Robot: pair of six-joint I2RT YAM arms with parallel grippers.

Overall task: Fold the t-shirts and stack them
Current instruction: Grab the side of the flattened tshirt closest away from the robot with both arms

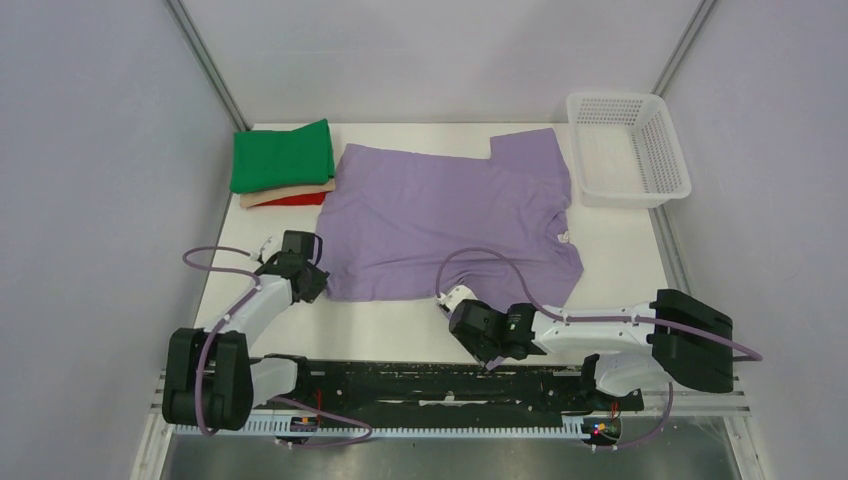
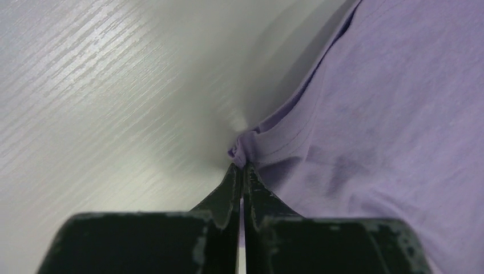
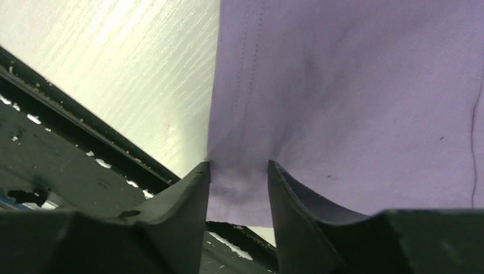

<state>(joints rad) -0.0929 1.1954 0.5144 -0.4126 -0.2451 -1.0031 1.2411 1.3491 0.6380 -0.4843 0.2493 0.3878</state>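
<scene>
The lavender t-shirt (image 1: 450, 215) lies spread flat in the middle of the table, its white neck label (image 1: 562, 237) at the right. My left gripper (image 1: 316, 284) sits at the shirt's near left corner. In the left wrist view it (image 2: 244, 166) is shut on a bunched bit of that corner (image 2: 245, 149). My right gripper (image 1: 452, 302) is at the shirt's near edge. In the right wrist view it (image 3: 238, 165) is open, its fingers astride the hem (image 3: 240, 182). Folded green (image 1: 282, 155), beige (image 1: 290, 189) and red (image 1: 300, 199) shirts are stacked at the far left.
A white mesh basket (image 1: 627, 150) stands at the far right corner. A black rail (image 1: 440, 385) runs along the table's near edge, just below the right gripper. Grey walls close in on the left, back and right.
</scene>
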